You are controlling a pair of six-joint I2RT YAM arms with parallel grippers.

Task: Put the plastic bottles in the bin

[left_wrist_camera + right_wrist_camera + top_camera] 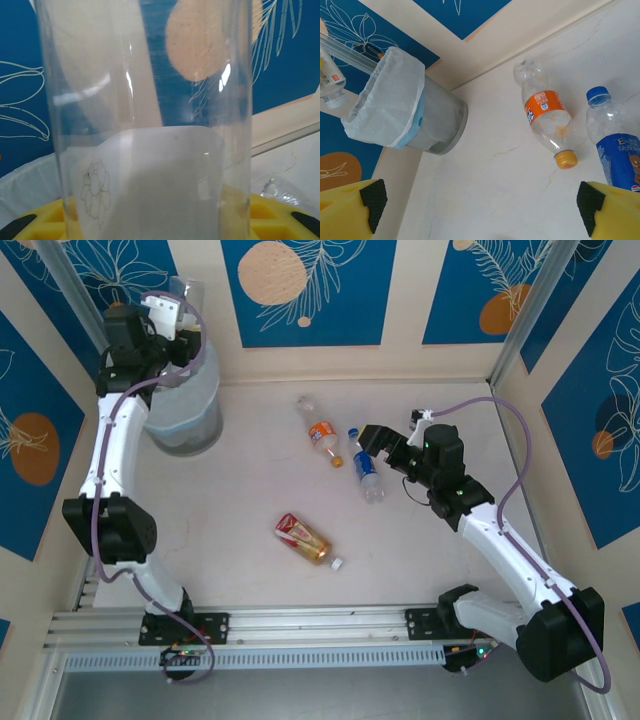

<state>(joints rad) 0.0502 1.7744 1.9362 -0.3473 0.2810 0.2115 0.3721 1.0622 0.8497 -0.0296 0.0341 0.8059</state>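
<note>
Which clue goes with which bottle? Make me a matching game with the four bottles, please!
Bottles:
1. orange-label bottle
2. blue-label bottle
3. red-and-yellow bottle
4. white-label bottle

Clues:
A. lying down, white cap
B. held up in the left gripper
C. lying down, orange cap
D. lying down, blue cap

Pairs: 1-C, 2-D, 3-A, 4-B

The bin (pixel 437 122) is grey, its bag (pixel 385 95) white. The clear bottle (pixel 150 100) bears a white label with a flower outline. The orange bottle (pixel 320 432) has an orange cap, the blue bottle (pixel 366 472) a blue cap, the red-yellow bottle (pixel 303 538) a white one.
</note>
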